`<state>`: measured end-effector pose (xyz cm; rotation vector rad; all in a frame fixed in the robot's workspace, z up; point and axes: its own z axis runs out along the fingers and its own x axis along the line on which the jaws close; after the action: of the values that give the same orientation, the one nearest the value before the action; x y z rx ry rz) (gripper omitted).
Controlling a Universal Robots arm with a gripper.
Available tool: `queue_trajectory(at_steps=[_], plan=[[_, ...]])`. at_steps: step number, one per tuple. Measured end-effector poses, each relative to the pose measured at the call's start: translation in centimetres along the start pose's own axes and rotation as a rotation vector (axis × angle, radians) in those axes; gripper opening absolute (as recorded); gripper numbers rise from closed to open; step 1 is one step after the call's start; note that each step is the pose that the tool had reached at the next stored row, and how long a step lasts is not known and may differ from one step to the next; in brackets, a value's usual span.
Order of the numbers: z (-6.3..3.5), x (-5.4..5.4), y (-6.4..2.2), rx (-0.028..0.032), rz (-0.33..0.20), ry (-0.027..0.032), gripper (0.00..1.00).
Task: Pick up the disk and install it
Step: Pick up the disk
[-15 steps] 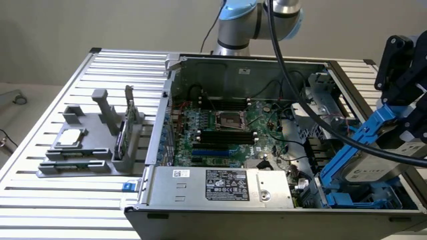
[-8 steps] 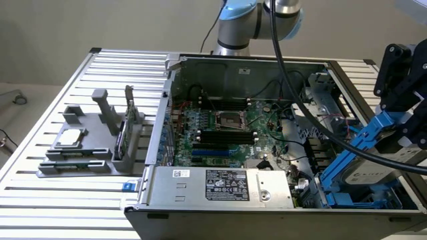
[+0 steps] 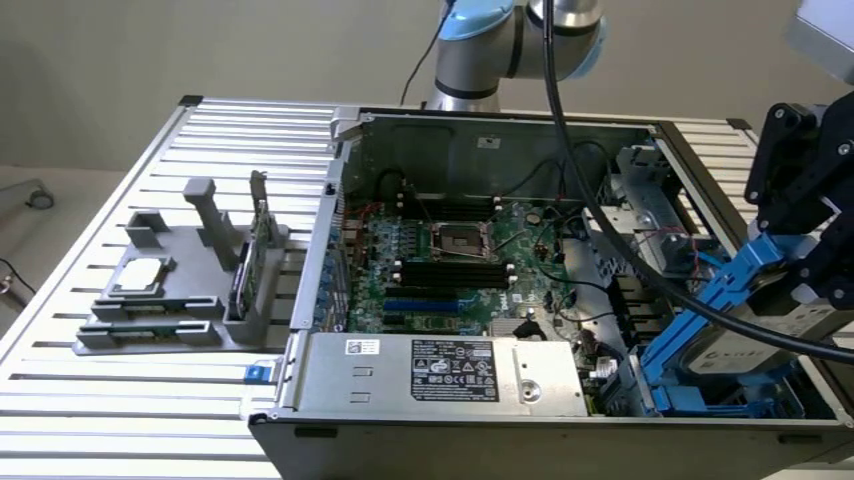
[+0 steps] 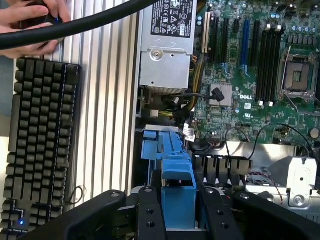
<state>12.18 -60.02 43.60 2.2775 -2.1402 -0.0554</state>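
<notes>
The disk (image 3: 750, 343), a silver-grey drive in a bright blue carrier, hangs tilted over the exterior view's right end of the open computer case (image 3: 350, 215). My black gripper (image 3: 805, 283) is shut on its upper end. In the wrist view the carrier's blue edge (image 4: 178, 186) sits clamped between my two black fingers (image 4: 150, 212), with my gripper (image 4: 178, 212) above a blue drive bay (image 4: 161, 145). The disk's lower end reaches down toward the blue bay brackets (image 3: 674, 395) inside the case; whether it touches them I cannot tell.
A green motherboard (image 3: 454, 270) and a grey power supply (image 3: 441, 370) fill the case. A thick black cable (image 3: 627, 265) crosses it. A grey fixture (image 3: 174, 310) on the slatted table holds a small chip (image 3: 140, 277) and a card (image 3: 247, 275). A keyboard (image 4: 40, 145) and a person's hand (image 4: 27, 22) are beside the case.
</notes>
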Motion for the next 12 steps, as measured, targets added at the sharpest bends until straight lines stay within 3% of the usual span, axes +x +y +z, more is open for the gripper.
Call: queue_trajectory(at_steps=[12], plan=[[1.92,0.0,-0.14,0.0001,0.002,-0.0023,0.32]])
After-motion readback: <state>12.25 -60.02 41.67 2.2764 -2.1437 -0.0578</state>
